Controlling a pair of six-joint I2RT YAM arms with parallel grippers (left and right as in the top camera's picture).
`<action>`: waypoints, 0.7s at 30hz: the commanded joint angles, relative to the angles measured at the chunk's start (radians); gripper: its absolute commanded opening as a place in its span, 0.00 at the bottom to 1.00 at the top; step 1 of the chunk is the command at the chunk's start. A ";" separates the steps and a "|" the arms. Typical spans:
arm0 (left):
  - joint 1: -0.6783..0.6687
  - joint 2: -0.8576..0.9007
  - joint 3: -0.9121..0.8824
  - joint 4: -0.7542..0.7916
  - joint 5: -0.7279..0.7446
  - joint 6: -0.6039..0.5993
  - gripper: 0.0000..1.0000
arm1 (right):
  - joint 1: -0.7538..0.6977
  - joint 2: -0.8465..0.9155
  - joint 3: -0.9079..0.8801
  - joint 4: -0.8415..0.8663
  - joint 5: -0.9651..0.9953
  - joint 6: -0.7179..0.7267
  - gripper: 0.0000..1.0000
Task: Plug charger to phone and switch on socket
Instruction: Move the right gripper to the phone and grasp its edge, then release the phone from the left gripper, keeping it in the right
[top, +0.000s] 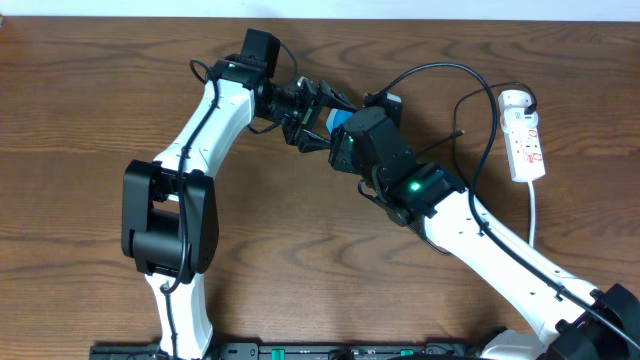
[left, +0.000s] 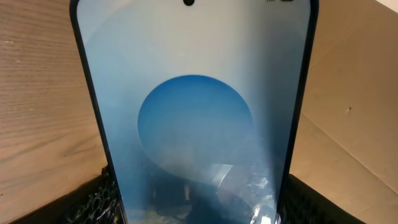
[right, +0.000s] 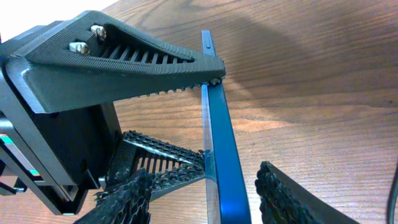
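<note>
The phone (top: 340, 122) stands on edge above the table, and my left gripper (top: 318, 118) is shut on it across its width. In the left wrist view its blue screen (left: 199, 112) fills the frame between both pads (left: 99, 199). My right gripper (top: 347, 138) straddles the phone's thin blue edge (right: 221, 143). Its fingers (right: 292, 199) stand on either side with a gap to each, so it is open. The left gripper's ribbed finger (right: 124, 59) presses on the phone's upper edge. The white socket (top: 524, 135) lies at the far right. The thin black charger (top: 459, 118) lies loose left of the socket.
A thicker black robot cable (top: 440, 66) arcs over the table between the right wrist and the socket. The socket's white cord (top: 533, 210) runs toward the front beside the right arm (top: 500, 240). The left arm (top: 170, 200) fills the left middle.
</note>
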 joint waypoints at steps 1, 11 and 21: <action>0.002 -0.024 0.011 0.001 0.040 0.017 0.71 | 0.011 0.016 0.019 0.009 0.017 -0.007 0.51; 0.002 -0.024 0.011 0.001 0.040 0.017 0.72 | 0.010 0.039 0.019 0.055 0.017 -0.006 0.41; 0.002 -0.024 0.011 0.001 0.040 0.018 0.72 | 0.009 0.080 0.019 0.077 0.025 -0.006 0.33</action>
